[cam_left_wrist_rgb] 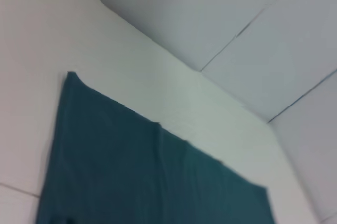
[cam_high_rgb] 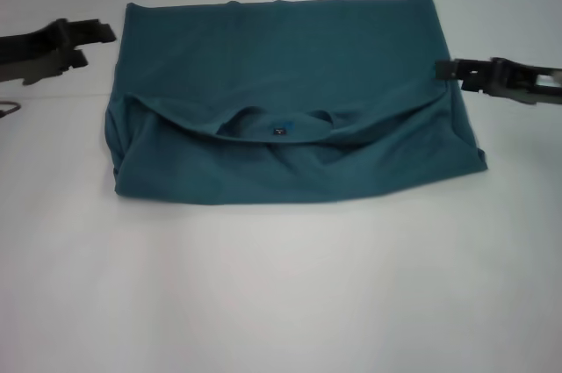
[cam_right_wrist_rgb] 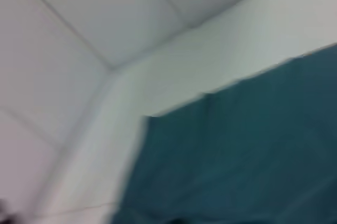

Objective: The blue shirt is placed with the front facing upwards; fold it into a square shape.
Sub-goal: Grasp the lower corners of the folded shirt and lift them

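From the head view, the blue shirt (cam_high_rgb: pixel 285 105) lies on the white table (cam_high_rgb: pixel 281 294) as a wide, roughly rectangular bundle, its ribbed collar (cam_high_rgb: pixel 274 125) and small dark neck label showing near the middle where an upper layer is folded over. The left gripper (cam_high_rgb: pixel 97 44) hangs just off the shirt's far left corner, fingers mostly open and holding nothing. The right gripper (cam_high_rgb: pixel 445 71) sits at the shirt's right edge — whether it touches the cloth or pinches fabric I cannot tell.

The left wrist view shows only the shirt's (cam_left_wrist_rgb: pixel 147 176) far edge and corner lying flat on the table, apart from the wall beyond; no fingers appear.

The right wrist view shows the opposite far corner of the shirt (cam_right_wrist_rgb: pixel 237 155), likewise flat; again no fingers.

Judging from this, the bundle is wider than deep, so a side-to-side fold seems due. To do it well, each gripper should take all layers at a corner, lift evenly, and lay edge on edge — the loose near right corner risks dragging askew
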`<action>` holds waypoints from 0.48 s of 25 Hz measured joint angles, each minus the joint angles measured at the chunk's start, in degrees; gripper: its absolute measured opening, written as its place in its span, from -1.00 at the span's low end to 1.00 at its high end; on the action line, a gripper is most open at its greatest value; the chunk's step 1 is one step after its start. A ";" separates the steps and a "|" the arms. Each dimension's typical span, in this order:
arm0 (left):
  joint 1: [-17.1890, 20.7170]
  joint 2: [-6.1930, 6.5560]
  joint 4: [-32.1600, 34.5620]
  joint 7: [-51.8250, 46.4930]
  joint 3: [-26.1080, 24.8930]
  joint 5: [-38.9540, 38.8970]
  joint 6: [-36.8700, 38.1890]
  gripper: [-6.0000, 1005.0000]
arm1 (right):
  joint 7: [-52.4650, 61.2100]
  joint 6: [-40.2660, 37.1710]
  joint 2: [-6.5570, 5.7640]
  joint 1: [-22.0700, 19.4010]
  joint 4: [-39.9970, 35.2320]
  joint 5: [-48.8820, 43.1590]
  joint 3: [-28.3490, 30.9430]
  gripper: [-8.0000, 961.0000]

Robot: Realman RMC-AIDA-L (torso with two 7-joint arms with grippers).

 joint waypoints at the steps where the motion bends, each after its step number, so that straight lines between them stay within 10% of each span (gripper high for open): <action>1: 0.68 0.17 -0.19 -0.20 -1.11 -1.21 1.19 0.34 | -1.45 -3.03 0.03 -1.36 0.10 2.66 0.97 0.51; 12: 6.04 -0.70 -4.61 0.99 -0.81 -6.96 4.89 0.34 | -12.88 -22.08 0.24 -10.61 5.75 16.81 6.93 0.48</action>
